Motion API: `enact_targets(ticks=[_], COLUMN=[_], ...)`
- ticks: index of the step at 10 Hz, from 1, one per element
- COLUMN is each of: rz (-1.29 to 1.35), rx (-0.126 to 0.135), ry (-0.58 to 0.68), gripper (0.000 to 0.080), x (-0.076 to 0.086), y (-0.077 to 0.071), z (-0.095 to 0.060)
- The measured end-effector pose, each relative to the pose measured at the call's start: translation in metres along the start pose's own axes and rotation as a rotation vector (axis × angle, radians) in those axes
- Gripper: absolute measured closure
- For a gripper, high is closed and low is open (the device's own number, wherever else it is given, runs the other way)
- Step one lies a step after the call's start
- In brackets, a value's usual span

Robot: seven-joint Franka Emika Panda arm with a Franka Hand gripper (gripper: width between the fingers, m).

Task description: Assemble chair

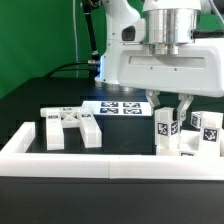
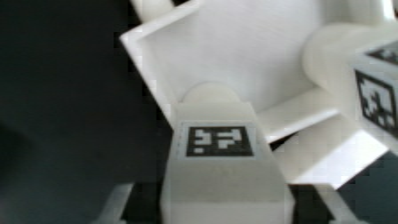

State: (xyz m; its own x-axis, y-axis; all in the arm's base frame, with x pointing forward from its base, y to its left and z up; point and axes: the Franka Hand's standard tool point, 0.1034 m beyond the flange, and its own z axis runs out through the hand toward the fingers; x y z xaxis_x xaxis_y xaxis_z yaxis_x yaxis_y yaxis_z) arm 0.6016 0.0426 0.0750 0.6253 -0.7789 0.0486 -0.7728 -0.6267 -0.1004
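Note:
The chair is partly put together. A square leg (image 2: 222, 150) with a black-and-white tag fills the middle of the wrist view and sits between my two fingers (image 2: 121, 205), whose pads press its sides. My gripper (image 1: 170, 112) is shut on this leg (image 1: 166, 128), low over the table at the exterior view's right. More tagged chair parts (image 1: 205, 126) stand close beside it. The X-braced frame (image 1: 70, 126) lies at the exterior view's left. A flat white slab (image 2: 196, 50) lies beyond the leg.
A long low white rail (image 1: 100, 160) runs along the front, with a side wall at the exterior view's left. The marker board (image 1: 120, 106) lies flat behind the parts. Another tagged block (image 2: 374, 90) stands near the held leg.

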Motion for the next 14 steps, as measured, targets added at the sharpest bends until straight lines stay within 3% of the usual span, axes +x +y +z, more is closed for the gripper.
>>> enact_targets(ticks=[7, 8, 9, 10, 11, 12, 14], rz=[0.644, 0.716, 0.682, 0.642, 0.558, 0.442, 0.207], rx=[0.015, 0.017, 0.018, 0.017, 0.014, 0.017, 0.021], ry=[-0.027, -0.032, -0.032, -0.032, -0.034, -0.032, -0.028], gripper=[0.0509, 0.0415, 0.0415, 0.0238, 0.0238, 0.0165, 0.0154], x=[-0.0019, -0.0029, -0.0031, -0.0033, -0.0038, -0.0036, -0.0035], y=[-0.0023, -0.0027, -0.0027, -0.0026, -0.002, -0.0022, -0.0024], z=[-0.0005, -0.0002, -0.0002, -0.0001, 0.0002, 0.0001, -0.0002])
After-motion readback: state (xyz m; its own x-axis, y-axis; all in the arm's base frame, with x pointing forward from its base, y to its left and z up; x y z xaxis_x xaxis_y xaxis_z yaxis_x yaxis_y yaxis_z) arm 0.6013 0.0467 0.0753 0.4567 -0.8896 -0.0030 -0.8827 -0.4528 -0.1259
